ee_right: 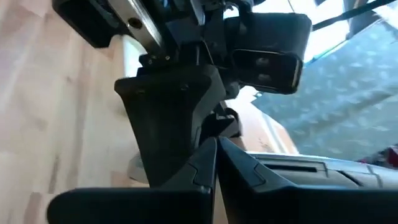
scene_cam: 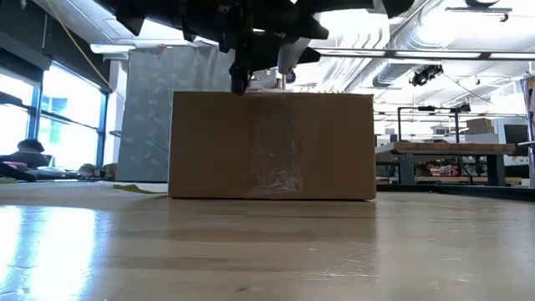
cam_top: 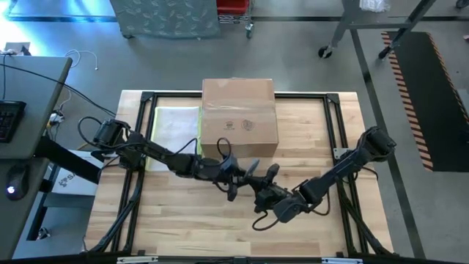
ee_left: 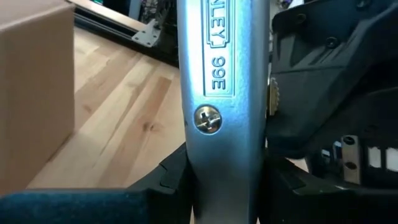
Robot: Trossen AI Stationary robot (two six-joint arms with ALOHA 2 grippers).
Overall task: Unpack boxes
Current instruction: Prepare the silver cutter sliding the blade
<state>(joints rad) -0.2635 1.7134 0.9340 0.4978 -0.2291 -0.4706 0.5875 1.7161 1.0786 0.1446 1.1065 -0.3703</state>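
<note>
The brown cardboard box [cam_top: 238, 117] [scene_cam: 272, 146] stands on its base at the table's far middle, flaps closed and taped. Just in front of its near side, above the table, my left gripper [cam_top: 236, 173] is shut on a silver utility knife [ee_left: 221, 93]. My right gripper [cam_top: 265, 180] [ee_right: 216, 163] is shut and meets the left gripper from the right. Its tips lie close beside the left gripper's dark finger [ee_right: 168, 118] and the knife [ee_right: 140, 28]. My left gripper pinches the knife's silver handle [ee_left: 217, 149] between its two fingers [ee_left: 171, 180], one on each narrow edge, near the screw. It comes from the table's left, about level. The knife is lifted clear of the table. My right gripper has its shut tips close to the knife and the left finger; I cannot tell whether they touch either.
A flat clear sleeve with a yellow edge [cam_top: 174, 130] lies left of the box. A dark frame [cam_top: 333, 125] runs round the wooden tabletop [cam_top: 198, 220], which is bare toward its near edge. A desk with a keyboard [cam_top: 11, 121] stands off the table's left.
</note>
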